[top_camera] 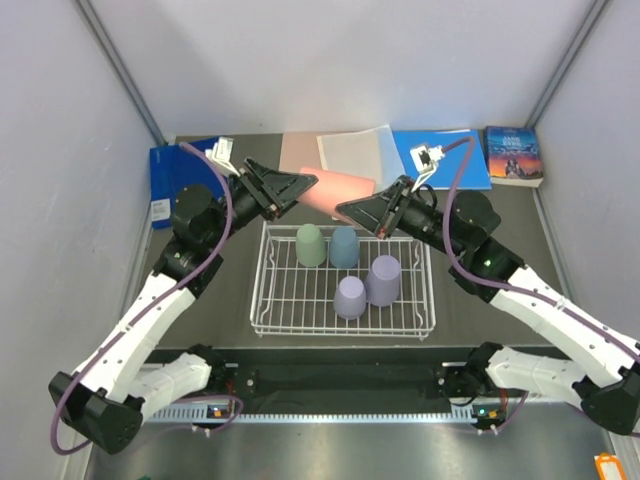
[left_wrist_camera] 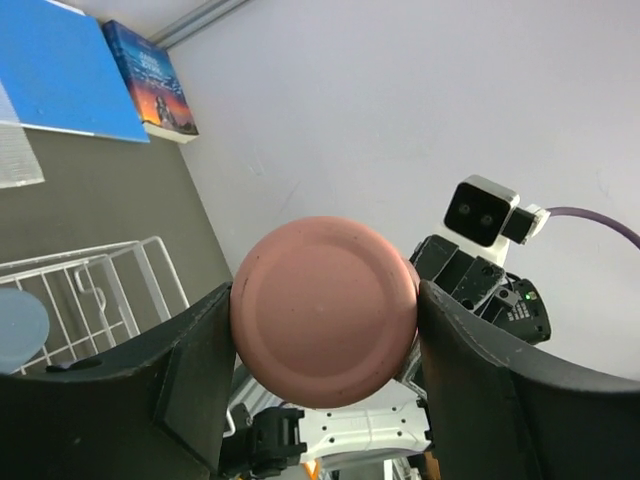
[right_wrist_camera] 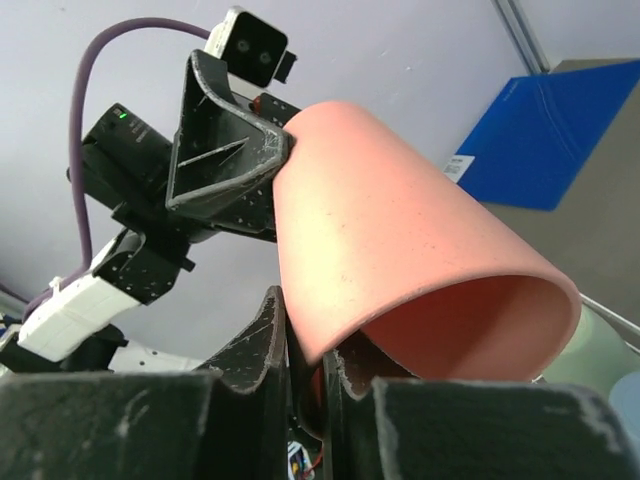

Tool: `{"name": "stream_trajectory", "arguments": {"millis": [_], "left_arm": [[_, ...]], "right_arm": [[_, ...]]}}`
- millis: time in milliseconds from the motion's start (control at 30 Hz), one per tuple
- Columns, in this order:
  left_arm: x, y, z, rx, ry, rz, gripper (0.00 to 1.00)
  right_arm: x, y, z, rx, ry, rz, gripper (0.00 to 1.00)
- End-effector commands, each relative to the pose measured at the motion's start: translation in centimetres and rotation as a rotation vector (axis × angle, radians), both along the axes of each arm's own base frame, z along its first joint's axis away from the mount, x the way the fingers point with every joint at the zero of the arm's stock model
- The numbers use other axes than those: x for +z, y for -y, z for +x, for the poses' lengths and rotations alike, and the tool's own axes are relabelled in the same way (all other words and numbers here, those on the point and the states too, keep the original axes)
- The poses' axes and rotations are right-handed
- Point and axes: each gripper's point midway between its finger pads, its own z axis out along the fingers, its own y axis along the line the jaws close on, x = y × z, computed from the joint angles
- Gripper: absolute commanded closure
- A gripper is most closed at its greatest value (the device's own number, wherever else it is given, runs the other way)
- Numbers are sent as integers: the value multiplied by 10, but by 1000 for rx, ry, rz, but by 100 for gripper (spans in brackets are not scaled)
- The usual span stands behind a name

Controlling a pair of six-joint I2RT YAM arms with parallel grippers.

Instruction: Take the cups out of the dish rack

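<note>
Holding the pink cup (top_camera: 336, 190) between both arms, I have it lifted above the far edge of the rack (top_camera: 262, 292), just above centre in the overhead view. It lies on its side, long axis running left to right across the frame. The closed base faces the left arm and the open mouth faces the right.

The left end effector (top_camera: 300, 188) is clamped across the narrow base. In its wrist view the round bottom fills the centre, with a black finger (left_wrist_camera: 195, 365) pressed against each side.

The right end effector (right_wrist_camera: 305, 352) is pressed together on the cup's thin wall near the rim, at the bottom centre of its wrist view. I cannot tell how deep that pinch reaches.

Neither arm is nearer, since both are touching the cup. I judge this a handover, and the coming move turns on one grip letting go along that left-to-right axis without twisting the cup.

The cup is smooth, matt plastic, tapered and faintly speckled. A rim pinch on so thin a wall may slip or flex.

Mouth-down in the white wire rack stand a green cup (top_camera: 311, 245), a blue cup (top_camera: 343, 246) and two lavender cups (top_camera: 368, 287), all below the lifted one in the frame. The rack rests on the dark tabletop (top_camera: 228, 300).
</note>
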Motion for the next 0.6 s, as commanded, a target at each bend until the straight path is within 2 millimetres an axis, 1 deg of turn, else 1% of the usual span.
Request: {"name": "stream_trajectory", "arguments": {"millis": [0, 33, 67, 100, 133, 167, 200, 233, 267, 300, 367, 400, 433, 467, 500, 533, 567], "left_arm": [[-24, -15, 10, 115, 8, 225, 28], [-29, -19, 13, 138, -8, 252, 22], [-33, -24, 17, 174, -25, 274, 20], [-44, -35, 22, 237, -72, 323, 14], [-49, -41, 25, 270, -94, 348, 10], [-49, -47, 27, 302, -101, 364, 7], [-63, -58, 30, 360, -152, 412, 4], [-67, -67, 33, 404, -172, 434, 2], [-69, -72, 32, 431, -188, 451, 1], [-78, -81, 31, 465, -227, 487, 1], [-85, -98, 34, 553, -261, 528, 1], [-88, -105, 33, 577, -277, 545, 1], [-97, -115, 32, 618, -307, 584, 1], [-98, -119, 31, 635, -317, 594, 1], [-102, -122, 30, 646, -335, 615, 1], [-108, -128, 28, 665, -356, 647, 1], [-111, -131, 27, 671, -365, 666, 1]], "right_arm": [[9, 17, 34, -190, 45, -90, 100], [11, 22, 42, -233, 42, -103, 100], [13, 24, 46, -251, 43, -119, 100], [12, 25, 54, -283, 34, -171, 100], [14, 26, 58, -297, 30, -189, 100], [13, 24, 62, -303, 23, -216, 100], [14, 25, 73, -338, 13, -257, 100], [13, 23, 77, -342, 4, -284, 100], [12, 20, 82, -346, -5, -309, 100], [8, 16, 95, -372, -30, -367, 100], [4, 8, 106, -372, -47, -420, 100], [5, 1, 122, -393, -48, -455, 100], [-8, 0, 125, -393, -76, -516, 100], [-16, -3, 130, -394, -98, -562, 100], [-15, -10, 149, -423, -92, -599, 100], [-33, -9, 149, -419, -129, -688, 100], [-11, -9, 155, -448, -101, -678, 100]]}}
